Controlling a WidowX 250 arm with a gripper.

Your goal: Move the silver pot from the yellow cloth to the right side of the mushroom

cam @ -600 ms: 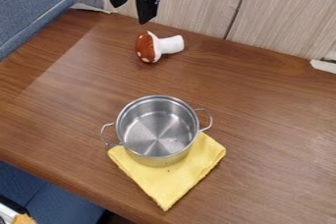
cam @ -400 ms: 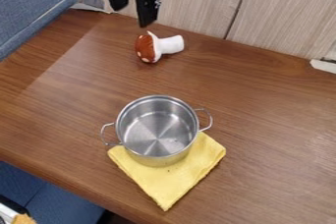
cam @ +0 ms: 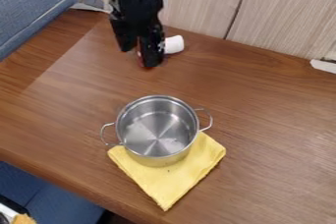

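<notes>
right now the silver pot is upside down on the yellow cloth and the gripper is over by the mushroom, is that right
Not upside down: the camera view shows the silver pot upright, its open top facing up, on the yellow cloth. The gripper is by the mushroom.

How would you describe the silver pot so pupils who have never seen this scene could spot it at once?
Start with the brown wooden table, then find the yellow cloth lying on it. The silver pot rests over the cloth's far end. Unlike the flat cloth and the white-stemmed mushroom, it is round, metal and open-topped, with two looped handles.
</notes>
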